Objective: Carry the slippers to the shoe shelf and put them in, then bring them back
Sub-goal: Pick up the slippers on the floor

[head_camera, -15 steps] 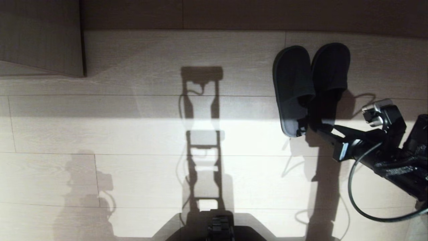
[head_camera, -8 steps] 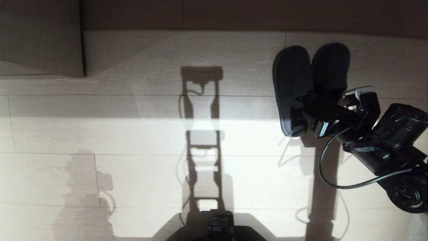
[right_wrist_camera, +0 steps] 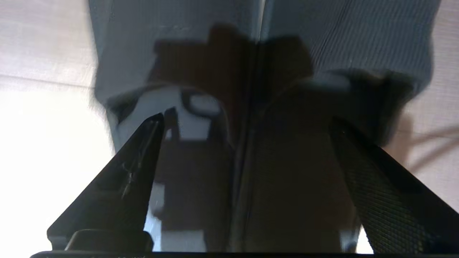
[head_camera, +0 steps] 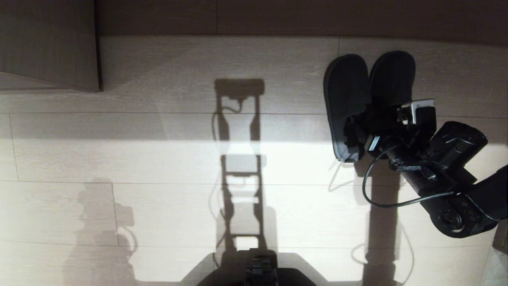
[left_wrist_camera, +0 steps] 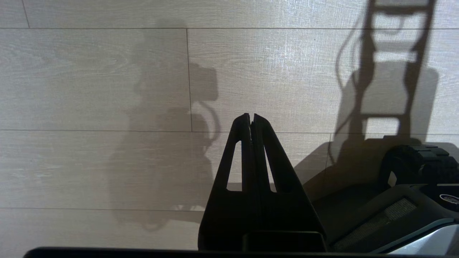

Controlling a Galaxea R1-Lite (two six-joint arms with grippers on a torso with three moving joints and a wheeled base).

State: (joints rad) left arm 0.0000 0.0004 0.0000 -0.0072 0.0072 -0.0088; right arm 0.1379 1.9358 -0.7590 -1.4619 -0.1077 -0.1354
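On the pale plank floor [head_camera: 158, 159] in the head view, the slippers [head_camera: 367, 95] lay side by side at the right, toes away from the robot, with the right gripper [head_camera: 363, 137] over their open heels. In the left wrist view the left gripper [left_wrist_camera: 251, 120] hung above bare floor, fingers pressed together. In the right wrist view the right gripper's fingers [right_wrist_camera: 132, 172] stood spread wide, straddling both slippers and gripping nothing.

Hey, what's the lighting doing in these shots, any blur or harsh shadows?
Head view: a bright band crosses the floor, with hard robot shadows; the slippers look near black. Left wrist view: hard robot shadows, sharp, shut left end effector. Right wrist view: blurred slippers, floor glare, open right end effector.
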